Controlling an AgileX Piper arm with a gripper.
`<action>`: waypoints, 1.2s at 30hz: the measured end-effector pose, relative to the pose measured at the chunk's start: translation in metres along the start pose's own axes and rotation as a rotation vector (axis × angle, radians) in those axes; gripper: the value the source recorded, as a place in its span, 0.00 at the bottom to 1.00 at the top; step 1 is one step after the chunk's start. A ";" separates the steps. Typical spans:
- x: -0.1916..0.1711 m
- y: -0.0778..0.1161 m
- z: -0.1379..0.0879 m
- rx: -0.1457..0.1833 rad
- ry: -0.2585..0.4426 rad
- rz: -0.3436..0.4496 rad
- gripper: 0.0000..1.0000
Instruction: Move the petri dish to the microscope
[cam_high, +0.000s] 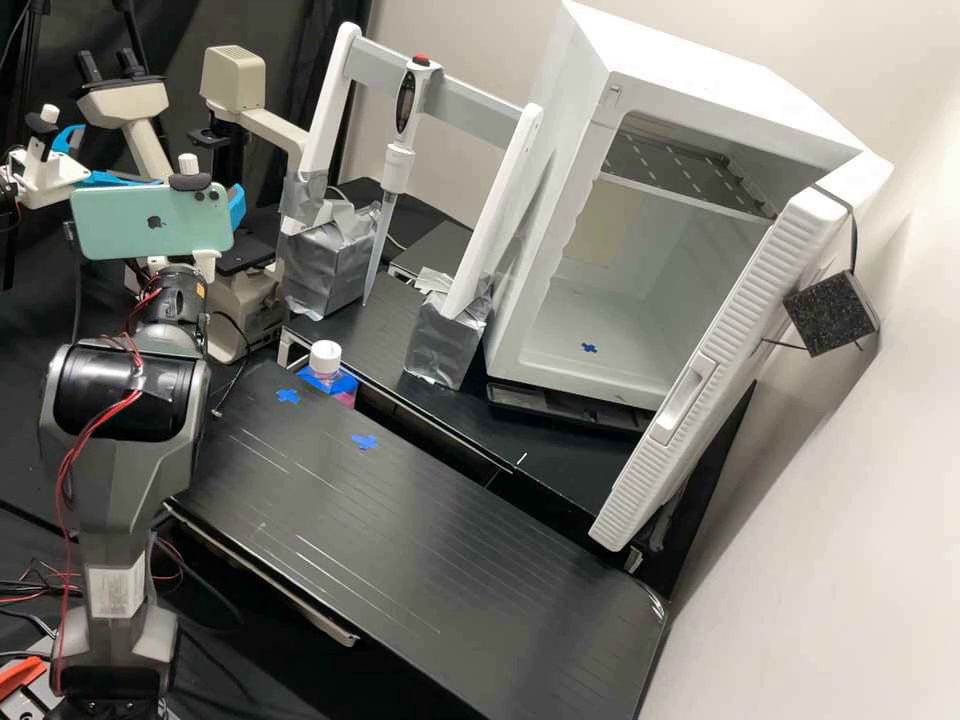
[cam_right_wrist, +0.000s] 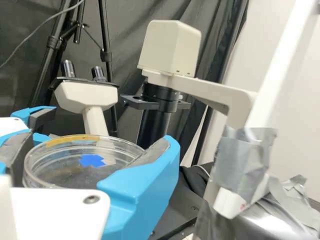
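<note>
In the wrist view the jaws grip the petri dish (cam_right_wrist: 62, 169) by its sides. Carry it level to the microscope (cam_high: 232, 80), high view's upper left, and release only once it sits flat.

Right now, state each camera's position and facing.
High view: fixed apart from the dark grey arm, which it shows; faces forward, down on the black bench.
Wrist view: on the arm's wrist; faces the cream microscope past its own blue-fingered tool, closed on the clear round petri dish.
Shared: microscope and white, grey-taped stand.
</note>
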 end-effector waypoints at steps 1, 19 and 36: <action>0.003 -0.001 -0.003 -0.004 0.000 -0.005 0.00; 0.065 -0.026 0.030 -0.027 -0.118 -0.061 0.00; 0.096 -0.038 0.052 0.083 -0.132 -0.065 0.00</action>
